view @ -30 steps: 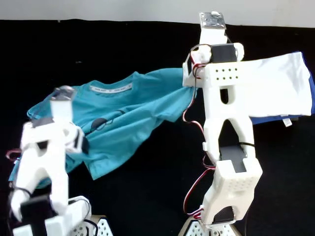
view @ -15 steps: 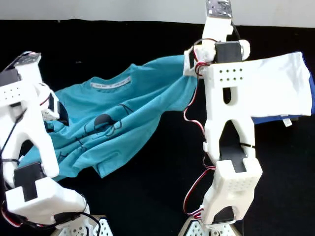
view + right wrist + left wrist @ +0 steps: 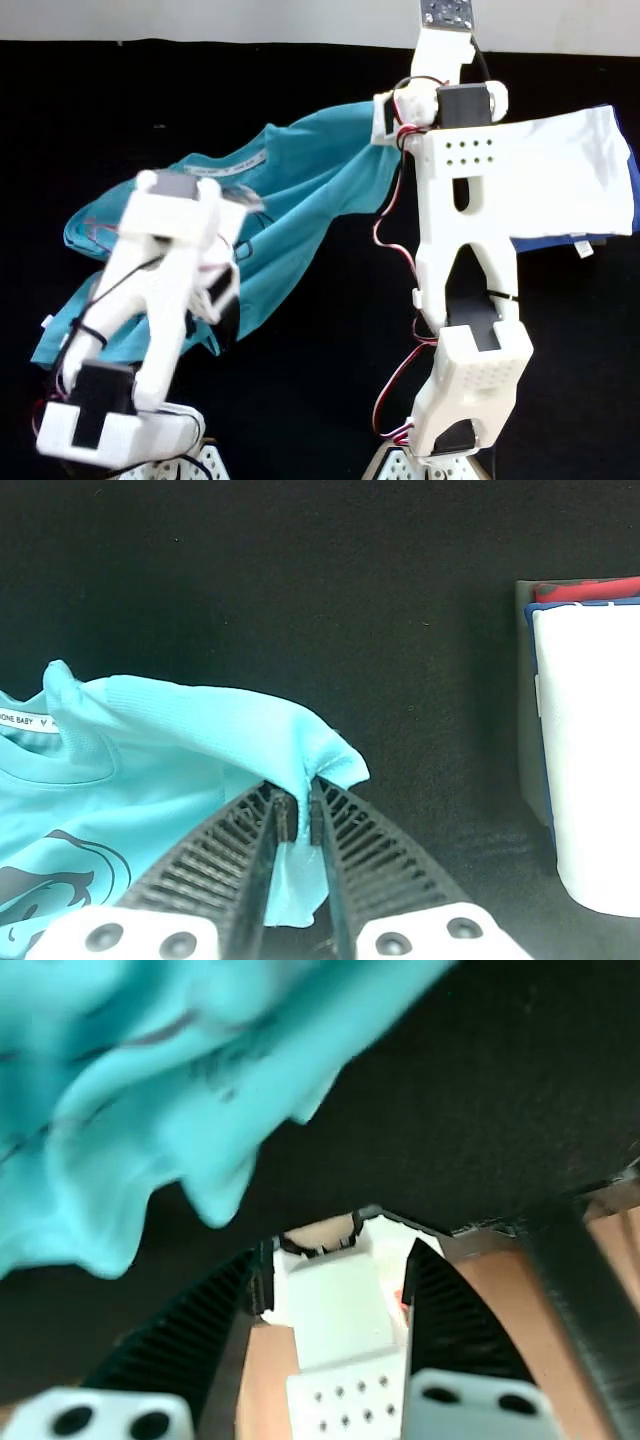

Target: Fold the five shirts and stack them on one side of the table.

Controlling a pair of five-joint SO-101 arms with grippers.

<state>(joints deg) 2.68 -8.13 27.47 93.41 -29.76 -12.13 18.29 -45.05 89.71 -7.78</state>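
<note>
A teal shirt [image 3: 300,190] sprawls unfolded and rumpled across the left half of the black counter [image 3: 300,390], its collar label facing up and one edge stretched toward the far middle. There the right hand [image 3: 385,115] is clenched on that edge. The right wrist view shows the ribbed fingers [image 3: 345,825] of that hand [image 3: 297,815] pressed together on a peak of teal fabric [image 3: 150,740], with the shirt's dark print visible close by.

The left arm [image 3: 160,290] stands over the near-left part of the shirt. Its hand [image 3: 335,1260] is released, fingers spread wide with nothing between them, and folds of the teal cloth [image 3: 150,1080] lie just beyond their tips.

At the counter's right edge, well apart from the teal shirt, sits a stack of folded shirts: a white one [image 3: 560,170] on top and a blue one [image 3: 560,243] under it. The right wrist view also shows a sliver of red [image 3: 590,588] beside the blue [image 3: 570,604] and the white [image 3: 590,750].
</note>
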